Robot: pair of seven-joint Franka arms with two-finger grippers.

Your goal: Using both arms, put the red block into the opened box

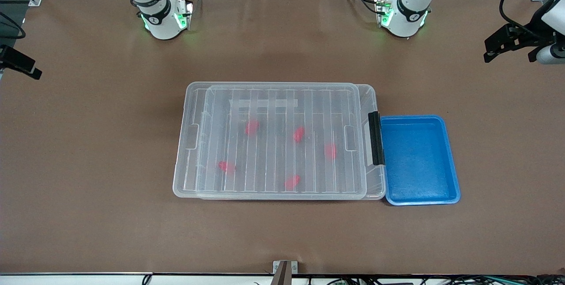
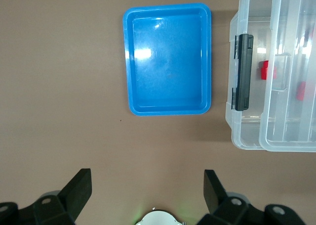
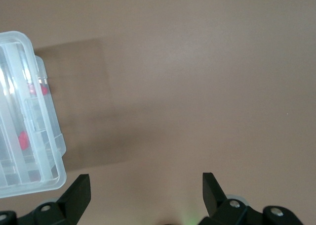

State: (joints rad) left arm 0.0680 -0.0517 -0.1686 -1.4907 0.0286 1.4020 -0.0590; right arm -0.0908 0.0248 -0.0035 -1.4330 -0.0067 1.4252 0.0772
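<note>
Clear lid [image 1: 282,139] is lying on the box [image 1: 187,144] mid-table over five red pieces—block indistinguishable—while both grippers, left [image 2: 148,188] and right [image 3: 146,188], are hanging wide open, empty, off the table's ends—risking a skewed lift jamming the latch [image 1: 375,138].

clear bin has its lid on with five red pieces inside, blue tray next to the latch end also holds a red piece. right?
Not quite. The blue tray is empty, as the front and left wrist views show. The rest stands: the clear bin has its lid on, five red pieces inside, tray beside the latch end.
</note>
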